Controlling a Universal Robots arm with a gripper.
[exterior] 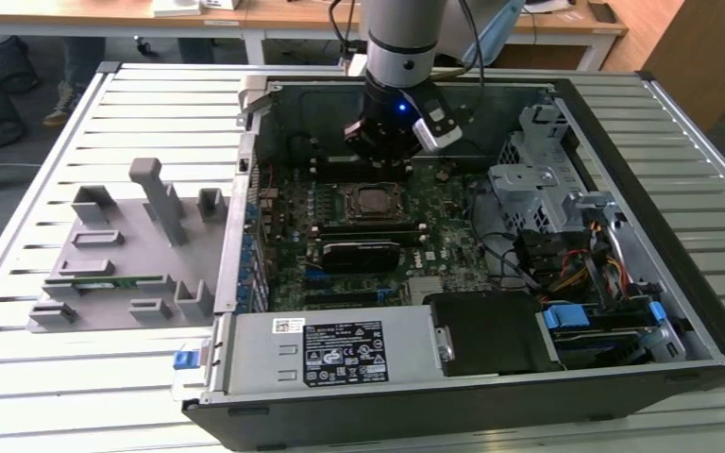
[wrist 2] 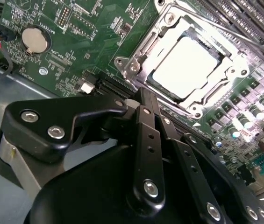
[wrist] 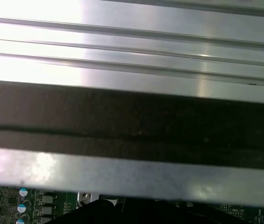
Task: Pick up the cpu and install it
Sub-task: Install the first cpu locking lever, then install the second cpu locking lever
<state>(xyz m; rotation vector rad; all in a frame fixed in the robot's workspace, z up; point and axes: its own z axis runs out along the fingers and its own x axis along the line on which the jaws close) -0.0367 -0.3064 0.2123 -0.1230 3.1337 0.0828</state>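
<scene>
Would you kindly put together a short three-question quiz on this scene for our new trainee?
1. True or false: the cpu lies inside the socket frame on the motherboard.
2. Where is the end effector? A) above the motherboard, inside the computer case; B) beside the case; C) on the drive cage.
3. In the exterior view, on which side of the case does the grey fixture stand?
Key: 1 true; 2 A; 3 the exterior view's left.
</scene>
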